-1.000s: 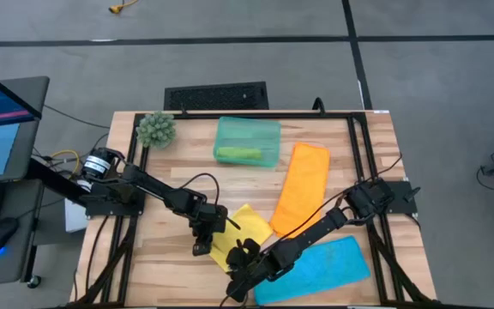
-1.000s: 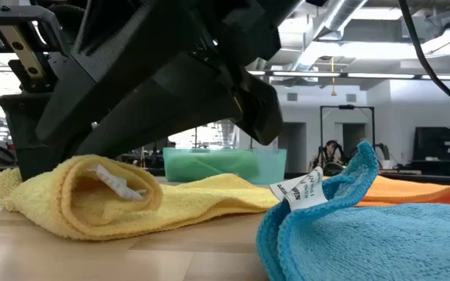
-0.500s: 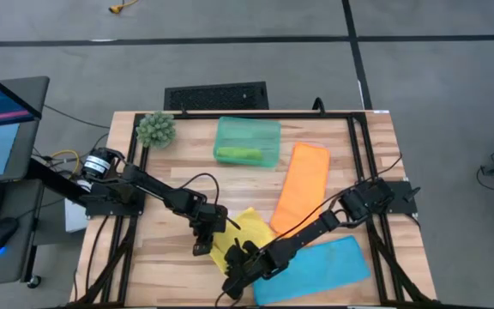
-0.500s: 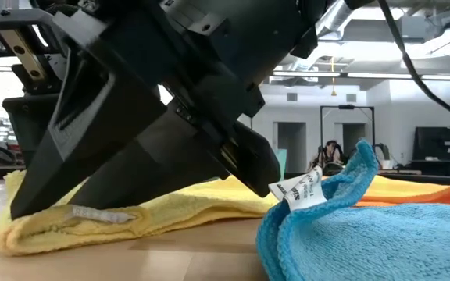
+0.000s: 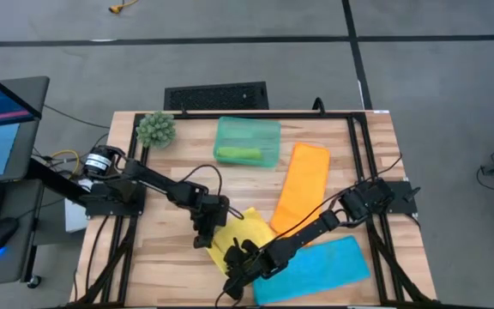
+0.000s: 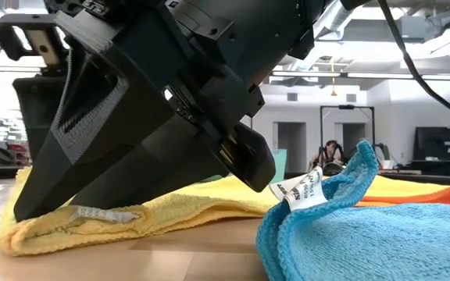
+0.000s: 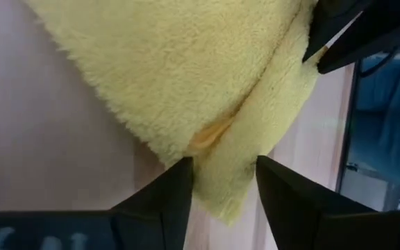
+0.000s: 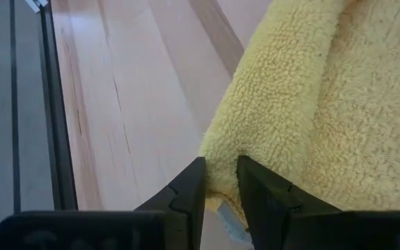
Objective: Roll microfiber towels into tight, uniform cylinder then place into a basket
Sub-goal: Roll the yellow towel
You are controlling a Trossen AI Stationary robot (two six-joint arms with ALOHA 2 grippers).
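Note:
The yellow towel (image 5: 249,225) lies flat on the table's near middle, its near end folded over, with a white label (image 6: 104,212) showing at the fold. My right gripper (image 8: 219,167) is part open around that folded end. My left gripper (image 7: 224,167) stands open at the towel's left edge (image 5: 204,236), with a corner of the towel between its fingers. The blue towel (image 5: 316,266) lies at the near right and the orange towel (image 5: 301,182) beyond it. The basket (image 5: 247,129) at the far middle holds a green roll (image 5: 237,154). My right gripper has the yellow towel's folded near-left end (image 8: 222,142) between its two fingers, several layers at a fold. The fingers slant down from the table's right. The towel lies on the table, flattened under the gripper (image 6: 155,148). My left gripper: whether its open fingers (image 7: 179,182) touch the towel I cannot tell.
A spiky green plant ball (image 5: 156,129) sits at the far left corner. A black frame rail (image 5: 354,146) runs along the table's right side. The blue towel's raised corner with its label (image 6: 303,187) stands close to my right gripper. Bare wood shows at the near left (image 5: 157,266).
The yellow towel's near end, a loose open roll a second ago, now lies pressed flat on the table. My right gripper has come down on it and shifted a little toward the table's left. My left gripper has moved slightly toward the far right.

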